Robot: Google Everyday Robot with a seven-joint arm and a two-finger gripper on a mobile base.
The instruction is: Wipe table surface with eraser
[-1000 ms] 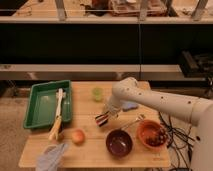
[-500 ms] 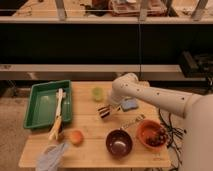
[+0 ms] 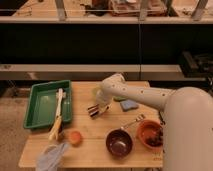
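The gripper (image 3: 100,107), its fingers closed around the small striped rectangular eraser (image 3: 94,110), had carried it leftward above the light wooden plank table (image 3: 95,134) toward the green plastic tray (image 3: 33,98)

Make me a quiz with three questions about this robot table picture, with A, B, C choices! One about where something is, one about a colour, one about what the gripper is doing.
1. Where does the white long-handled brush lie?
A. In the green tray
B. In the dark bowl
C. On the floor

2. What colour is the fruit near the table's front edge?
A. Purple
B. Orange
C. Green

3. What is the gripper doing?
A. Reaching into the orange bowl
B. Raised far above the shelves
C. Holding the striped eraser above the table

Answers:
1 A: the brush lies across the tray, its handle over the front rim.
2 B: the round fruit is orange.
3 C: the gripper holds the eraser above mid-table.
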